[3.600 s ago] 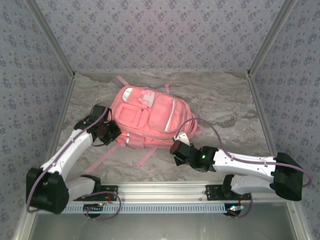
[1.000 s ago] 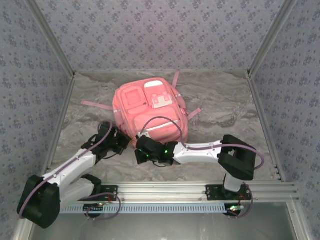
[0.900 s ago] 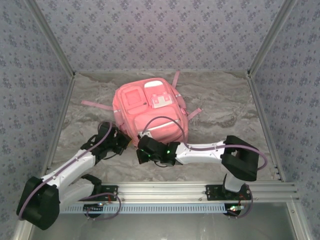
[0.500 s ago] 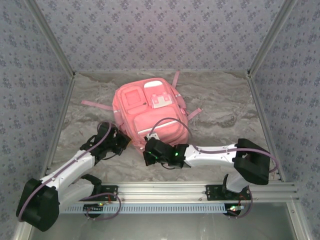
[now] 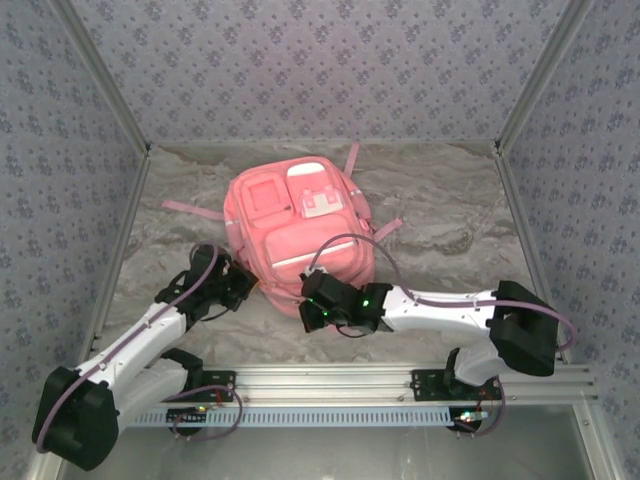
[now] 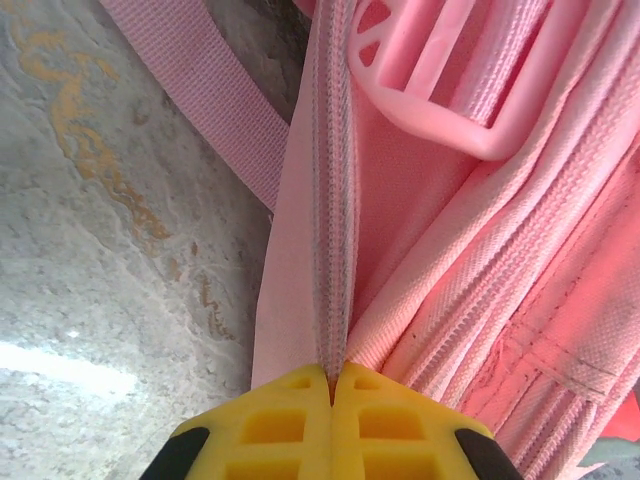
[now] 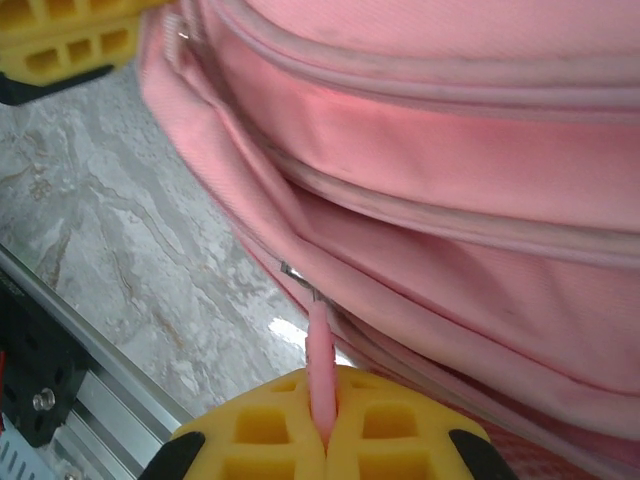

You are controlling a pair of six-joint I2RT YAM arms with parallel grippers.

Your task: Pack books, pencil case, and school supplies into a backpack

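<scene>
This is a staged robot test booth rather than a lived-in room. Flowered blue-grey wallpaper (image 5: pixel 320 70) lines the left, far and right walls between bare metal corner posts (image 5: pixel 100 72), and a marble-look tabletop (image 5: pixel 450 215) ends at a near aluminium rail (image 5: pixel 330 378).

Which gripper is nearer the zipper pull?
Right. The right gripper is shut on the zipper pull; the left gripper pinches the backpack seam farther along.
</scene>
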